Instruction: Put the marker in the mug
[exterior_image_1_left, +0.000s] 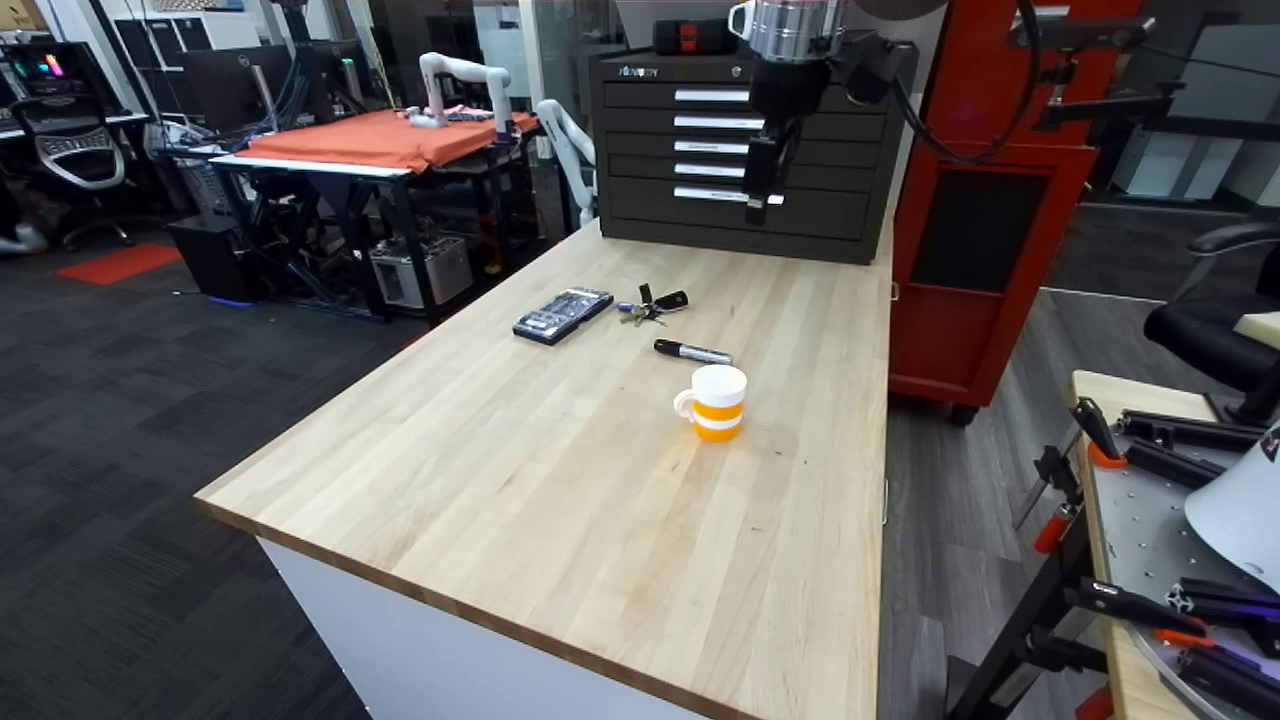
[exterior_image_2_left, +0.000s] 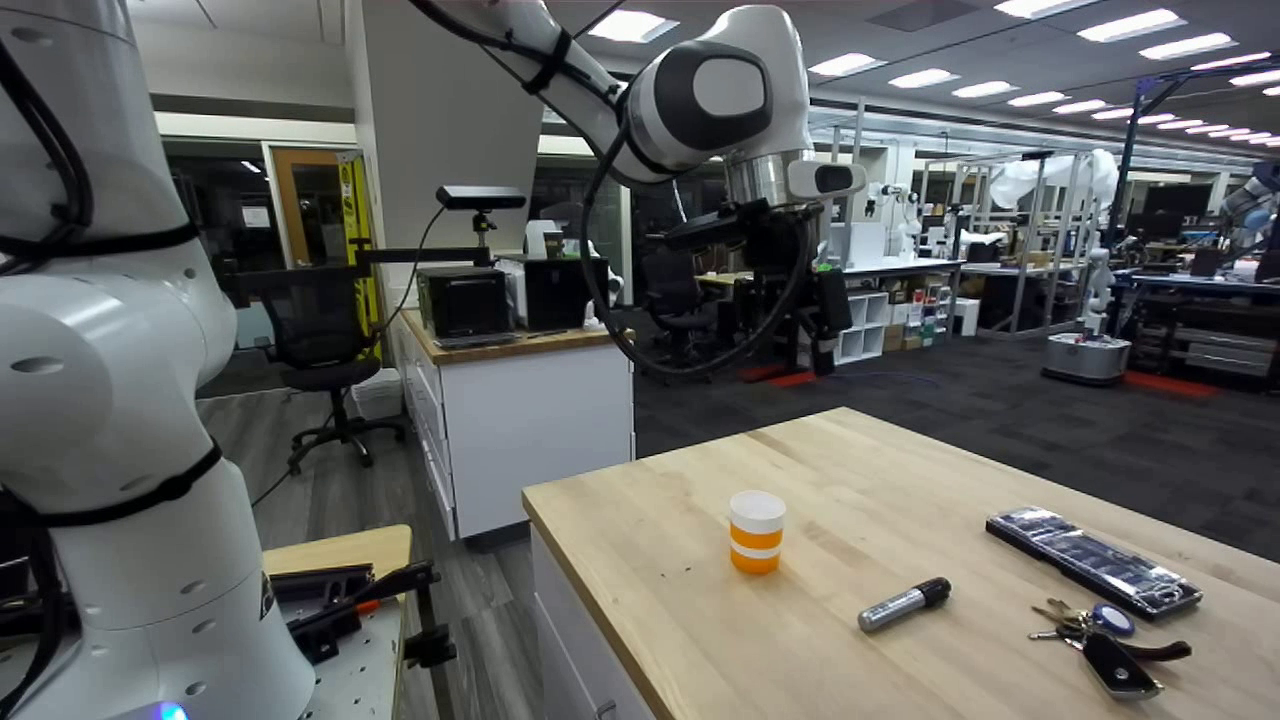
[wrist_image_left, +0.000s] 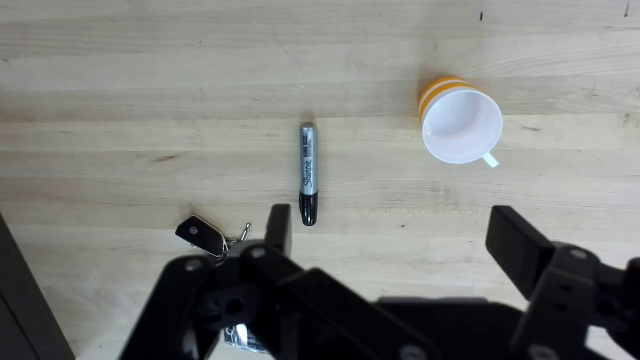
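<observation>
In the wrist view we see the gripper with its jaws wide apart, above the table. The marker lies flat on the table well below it, on the far side of the jaws and left of the upright orange-and-white mug. We make out a silver barrel, black "Sharpie" lettering and a black cap at the near end.

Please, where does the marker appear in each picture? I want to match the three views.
In an exterior view: the marker is near the middle, just above the mug in the image.
In an exterior view: the marker is at lower right, below and right of the mug.
In the wrist view: the marker is near the middle, cap downward, lower-left of the mug.
Shared landmark: the mug with orange bands.
</observation>
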